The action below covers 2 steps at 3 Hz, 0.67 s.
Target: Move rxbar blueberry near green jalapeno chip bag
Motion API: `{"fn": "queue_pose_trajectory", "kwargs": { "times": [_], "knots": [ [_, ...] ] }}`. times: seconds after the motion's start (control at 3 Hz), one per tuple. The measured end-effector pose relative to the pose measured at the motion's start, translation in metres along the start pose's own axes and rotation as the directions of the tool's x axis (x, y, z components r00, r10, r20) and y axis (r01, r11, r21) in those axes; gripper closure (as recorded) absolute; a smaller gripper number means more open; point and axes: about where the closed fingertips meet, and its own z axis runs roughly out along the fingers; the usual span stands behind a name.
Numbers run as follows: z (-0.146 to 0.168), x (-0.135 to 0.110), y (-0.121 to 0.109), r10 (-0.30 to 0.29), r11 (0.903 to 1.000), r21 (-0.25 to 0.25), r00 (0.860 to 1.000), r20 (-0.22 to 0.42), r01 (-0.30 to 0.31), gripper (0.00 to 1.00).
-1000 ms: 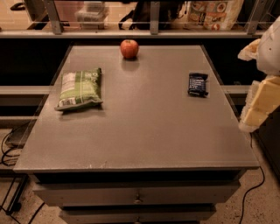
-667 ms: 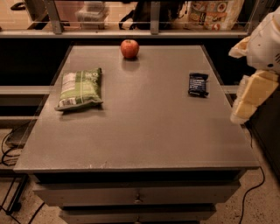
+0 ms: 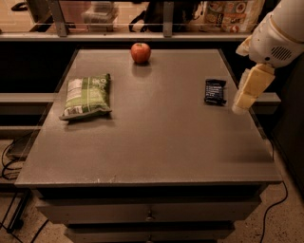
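Observation:
The rxbar blueberry is a small dark bar with white print, lying flat near the right edge of the grey table. The green jalapeno chip bag lies flat on the table's left side, far from the bar. My gripper hangs from the white arm at the right, over the table's right edge. It is just right of the bar and above it, and holds nothing.
A red apple stands at the table's back middle. A railing and shelf with packaged goods run behind the table. Drawers sit under the front edge. Cables lie on the floor at both sides.
My gripper has moved left and slightly down, from beyond the table's right edge to just beside the bar. The bar, bag and apple have not moved.

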Motion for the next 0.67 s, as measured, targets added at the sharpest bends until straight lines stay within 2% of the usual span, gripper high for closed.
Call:
{"fn": "queue_pose_trajectory", "kwargs": {
  "times": [0.33, 0.67],
  "knots": [
    [0.0198, -0.0062, -0.0370, -0.002, 1.0000, 0.006, 1.000, 0.023, 0.001, 0.00],
    [0.0199, -0.0062, -0.0370, -0.002, 1.0000, 0.006, 1.000, 0.023, 0.002, 0.00]
  ]
}}
